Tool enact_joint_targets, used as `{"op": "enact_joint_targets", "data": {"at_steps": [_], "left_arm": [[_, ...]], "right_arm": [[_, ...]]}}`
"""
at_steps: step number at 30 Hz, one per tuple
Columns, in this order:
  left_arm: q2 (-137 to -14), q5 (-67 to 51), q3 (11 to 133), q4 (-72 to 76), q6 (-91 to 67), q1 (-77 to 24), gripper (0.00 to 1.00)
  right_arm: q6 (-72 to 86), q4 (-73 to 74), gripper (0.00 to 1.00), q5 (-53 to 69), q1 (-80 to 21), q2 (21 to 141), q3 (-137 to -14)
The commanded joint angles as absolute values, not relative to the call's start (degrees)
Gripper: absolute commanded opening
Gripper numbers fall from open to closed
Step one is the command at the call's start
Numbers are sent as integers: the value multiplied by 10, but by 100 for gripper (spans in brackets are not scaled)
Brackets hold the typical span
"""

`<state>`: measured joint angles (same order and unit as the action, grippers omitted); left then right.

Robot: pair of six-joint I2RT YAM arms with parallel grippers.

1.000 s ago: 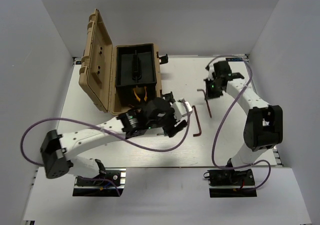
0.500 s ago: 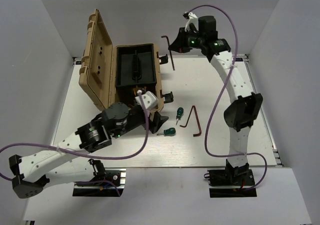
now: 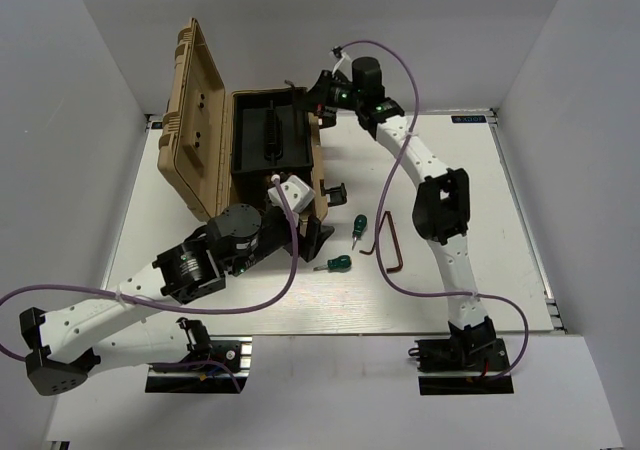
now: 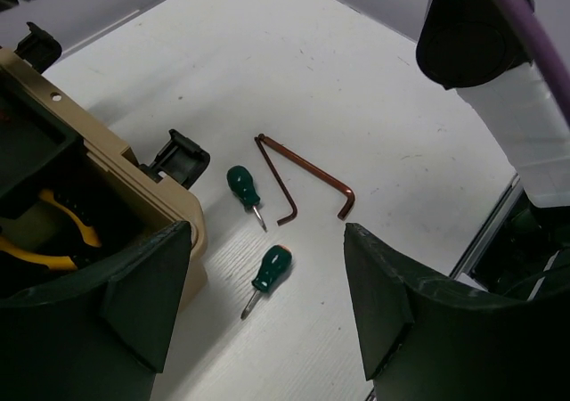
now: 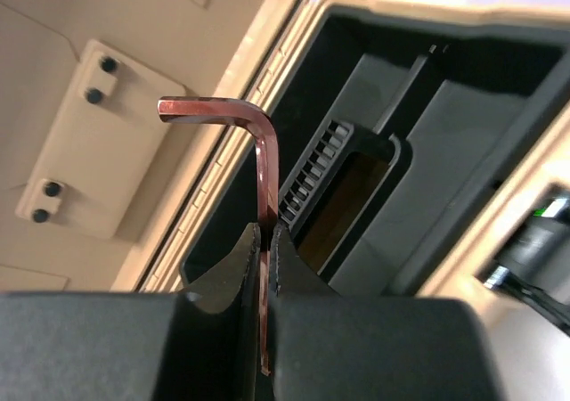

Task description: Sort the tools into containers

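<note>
Right wrist view: the right fingers (image 5: pixel 264 232) are clamped on the long leg of a dark-red hex key (image 5: pixel 267 165). Its short leg points to nine o'clock, over the open tan case (image 5: pixel 427 11). The key looks light, stiff and slick, likely to swivel in a thin pinch, so gripping the long leg clear of the bend suits it. The left fingers (image 4: pixel 267 330) stand apart and empty above the desk (image 4: pixel 356 62), with two green screwdrivers (image 4: pixel 240 183) at their twelve o'clock.
</note>
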<state>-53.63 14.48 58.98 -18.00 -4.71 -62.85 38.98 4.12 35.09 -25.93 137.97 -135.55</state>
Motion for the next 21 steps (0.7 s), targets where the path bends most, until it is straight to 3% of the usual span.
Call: {"op": "enact_joint_targets", "data": {"at_steps": [1, 4, 6, 8, 13, 15, 16, 17, 18, 19, 20, 21], "left_arm": [[-530, 156, 613, -180, -55, -631, 79], [-535, 166, 613, -180, -55, -631, 79], [-535, 181, 620, -192, -55, -631, 79], [-554, 186, 628, -198, -55, -631, 79], [-617, 192, 656, -211, -39, -631, 81], [-651, 186, 656, -211, -33, -631, 75], [-662, 179, 662, -201, -33, -631, 71], [-673, 165, 662, -201, -24, -631, 65], [-685, 165, 669, -193, -19, -631, 50], [-706, 157, 669, -186, -13, -631, 41], [-718, 149, 669, -180, -8, -631, 33], [-729, 149, 674, -172, -8, -631, 18]], "right_arm": [[407, -30, 0, 364, -274, 1380, -1368], [384, -18, 3, 371, -282, 1384, -1362], [367, -12, 30, 371, -285, 1379, -1358], [346, -2, 40, 370, -287, 1370, -1347], [302, 48, 43, 357, -282, 1328, -1327], [286, 69, 35, 352, -280, 1318, -1325], [266, 77, 20, 345, -280, 1297, -1320], [246, 116, 12, 329, -279, 1287, -1317], [223, 128, 4, 311, -273, 1267, -1313], [208, 154, 0, 296, -265, 1240, -1297], [183, 178, 0, 277, -261, 1214, -1287], [145, 190, 0, 215, -253, 1197, -1278]]}}
